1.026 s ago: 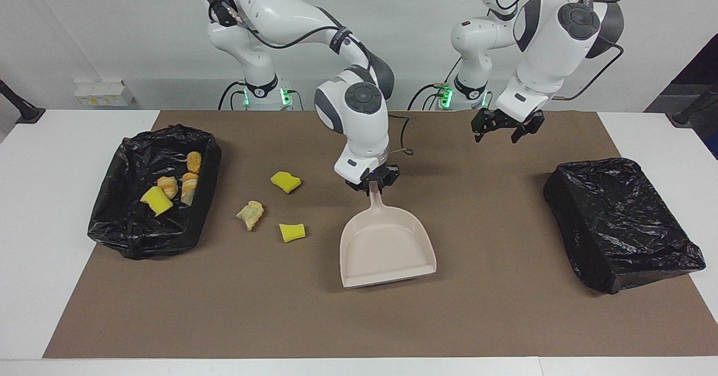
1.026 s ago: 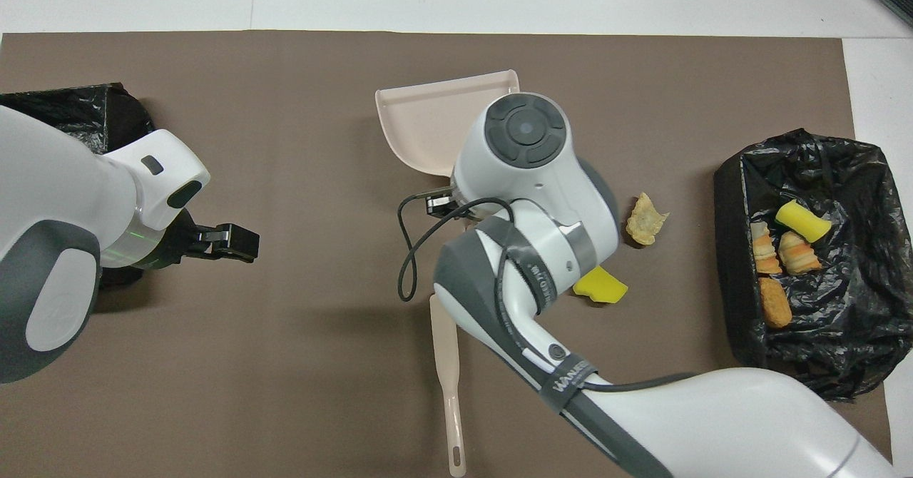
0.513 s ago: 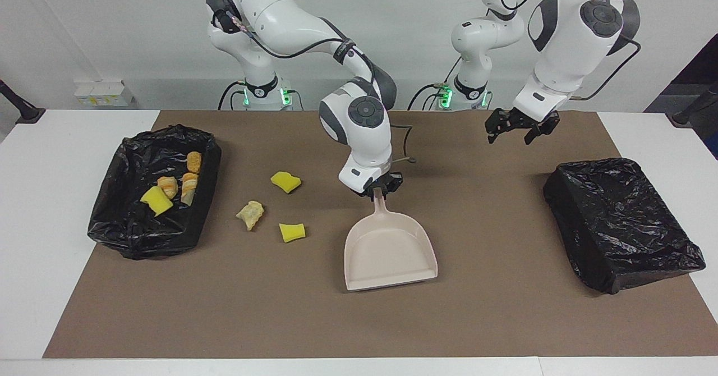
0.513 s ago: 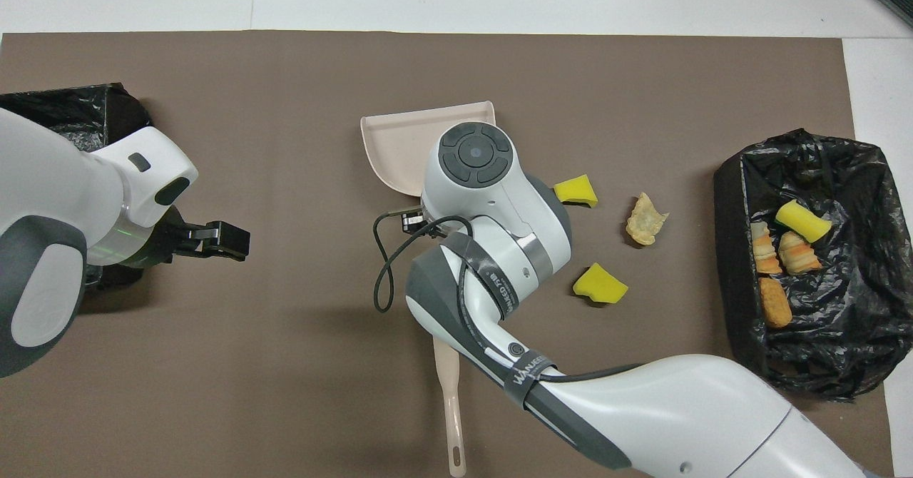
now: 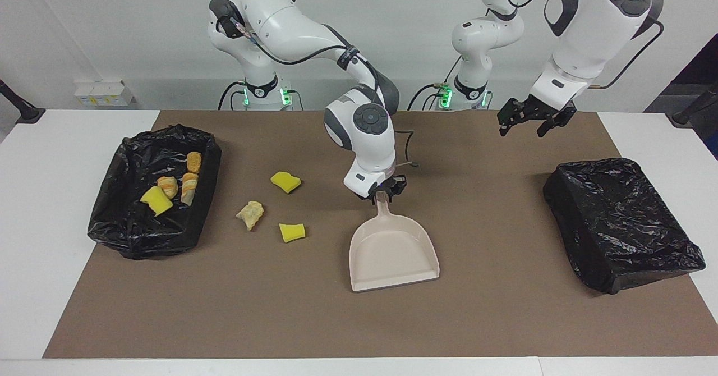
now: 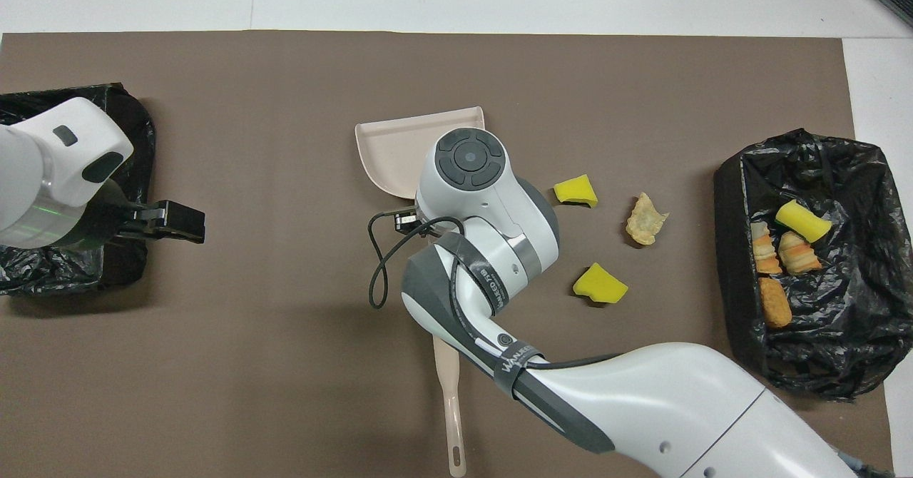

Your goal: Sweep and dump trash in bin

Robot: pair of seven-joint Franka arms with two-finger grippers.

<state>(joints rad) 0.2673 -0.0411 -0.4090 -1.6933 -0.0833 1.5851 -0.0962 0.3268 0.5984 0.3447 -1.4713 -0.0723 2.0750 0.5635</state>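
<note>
The beige dustpan (image 5: pixel 392 250) (image 6: pixel 396 151) lies flat on the brown mat, mid-table. My right gripper (image 5: pixel 383 192) is at the tip of its handle; the overhead view hides it under the arm. Three pieces of trash lie on the mat between dustpan and bin: a yellow sponge chunk (image 5: pixel 286 181) (image 6: pixel 600 284), a tan pastry bit (image 5: pixel 250 214) (image 6: pixel 646 218) and another yellow chunk (image 5: pixel 292 232) (image 6: pixel 576 190). The black-lined bin (image 5: pixel 112 235) (image 6: pixel 731 250) at the right arm's end holds several scraps (image 5: pixel 168 188). My left gripper (image 5: pixel 524 129) (image 6: pixel 187 221) hangs open and empty over the mat.
A second black bag-covered box (image 5: pixel 620 221) (image 6: pixel 28 278) sits at the left arm's end of the table. A beige stick-like handle (image 6: pixel 449 407) lies on the mat near the robots, partly under the right arm. A black cable (image 6: pixel 378 264) loops off the right wrist.
The right arm has shifted the dustpan a little nearer to the robots, uncovering one yellow chunk in the overhead view. The left arm has drawn back toward its own end of the table.
</note>
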